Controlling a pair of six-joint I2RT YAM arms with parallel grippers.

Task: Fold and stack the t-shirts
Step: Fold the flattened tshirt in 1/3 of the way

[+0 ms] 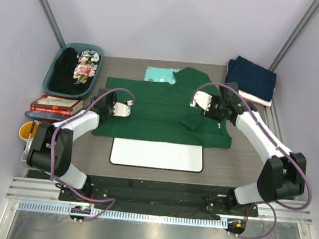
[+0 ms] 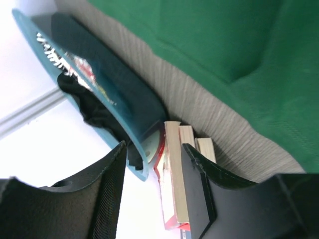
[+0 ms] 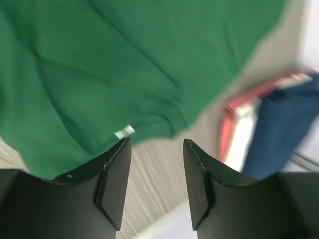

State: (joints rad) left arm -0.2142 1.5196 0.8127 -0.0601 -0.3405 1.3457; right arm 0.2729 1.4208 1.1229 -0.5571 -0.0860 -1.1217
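Observation:
The dark green t-shirt [image 1: 166, 110] lies spread flat in the middle of the table. It also shows in the left wrist view [image 2: 239, 50] and the right wrist view [image 3: 124, 64]. My left gripper [image 1: 111, 106] is at the shirt's left edge, open and empty [image 2: 152, 189]. My right gripper [image 1: 214, 109] is above the shirt's right part, open and empty [image 3: 157, 184]. The folded navy shirt [image 1: 253, 77] tops a stack at the back right, with white and reddish shirts [image 1: 261, 99] under it. The black floral shirt [image 1: 74, 69] lies in a teal basket [image 1: 98, 68].
A teal board [image 1: 158, 74] lies partly under the green shirt's back edge. A whiteboard [image 1: 157, 154] lies in front of the shirt. Books [image 1: 56, 105] and a yellow cup [image 1: 27, 130] stand at the left edge. Walls close in the table on three sides.

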